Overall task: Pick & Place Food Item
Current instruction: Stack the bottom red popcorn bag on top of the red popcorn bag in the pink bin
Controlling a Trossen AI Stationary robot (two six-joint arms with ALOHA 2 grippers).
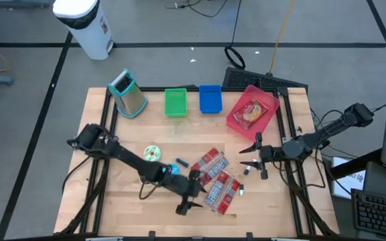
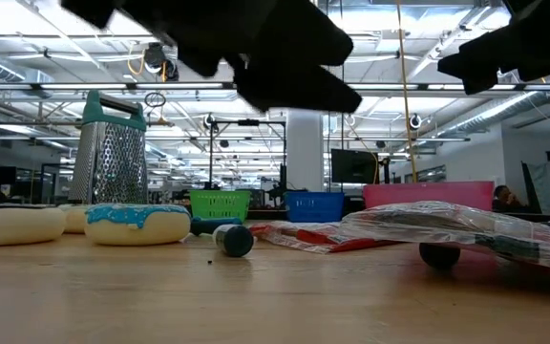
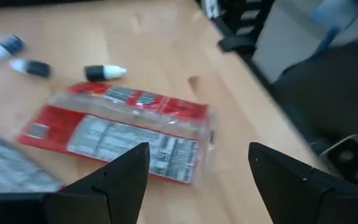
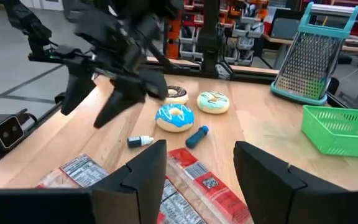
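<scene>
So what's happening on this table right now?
Two robot arms are working over a wooden table strewn with food items. The left gripper is open and hovers beside the red snack packets near the front edge, holding nothing. The right gripper waits open and empty on the packets' other side, below the pink bin, which already holds one packet. Donuts, a grater, and green and blue baskets sit farther back.
</scene>
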